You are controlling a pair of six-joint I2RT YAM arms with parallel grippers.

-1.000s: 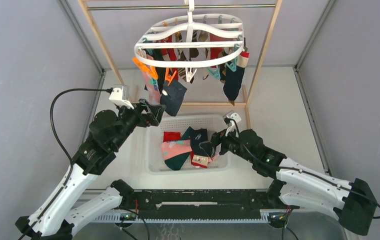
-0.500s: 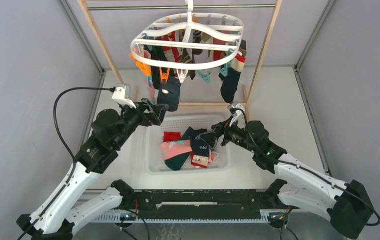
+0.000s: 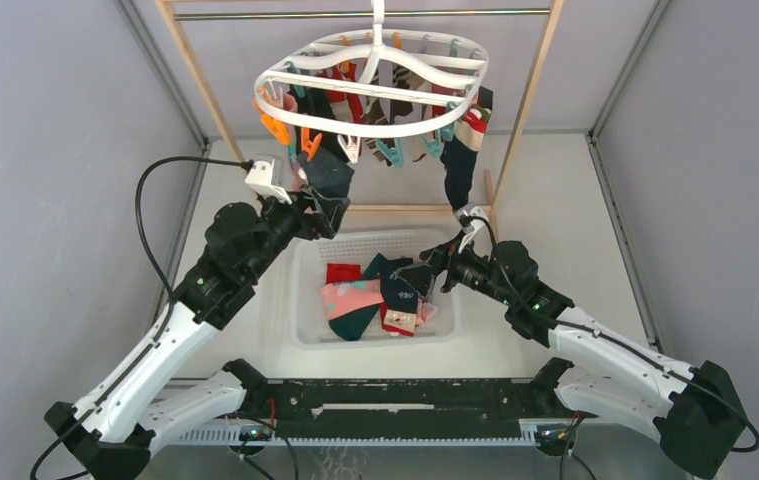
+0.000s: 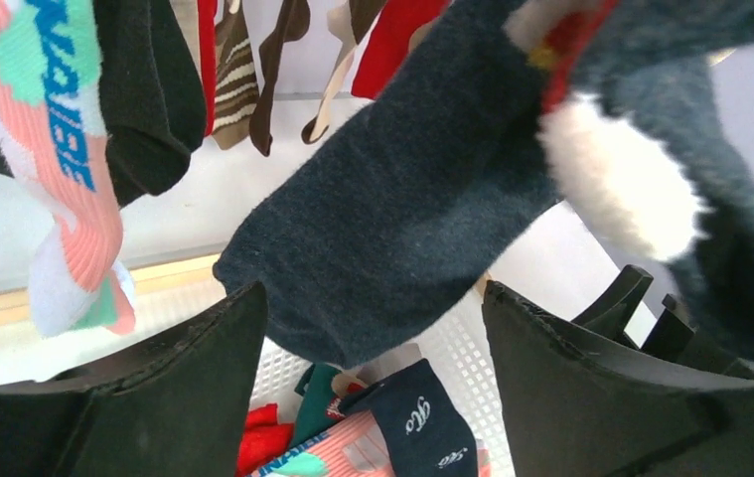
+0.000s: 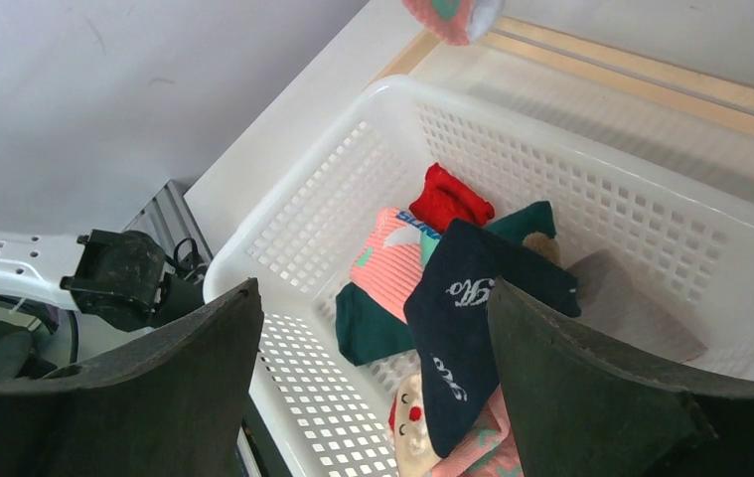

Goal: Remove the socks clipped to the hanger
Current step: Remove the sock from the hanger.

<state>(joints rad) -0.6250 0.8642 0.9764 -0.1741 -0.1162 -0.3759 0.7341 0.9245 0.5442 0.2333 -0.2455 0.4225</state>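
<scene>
The white oval hanger hangs from the rod at the top with several socks clipped under it. A dark navy sock hangs at its front left, and its toe dangles between the open jaws of my left gripper, untouched as far as I can see. A pink patterned sock hangs to its left. My right gripper is open and empty above the white mesh basket, over the loose socks lying in it.
A wooden rack frame holds the rod and stands behind the basket. A long dark sock hangs at the hanger's right side. Grey walls close in left and right.
My left gripper has moved slightly right, up to the navy sock's toe. The hanger has turned a little. My right gripper moved up off the basket's socks, then held still.
</scene>
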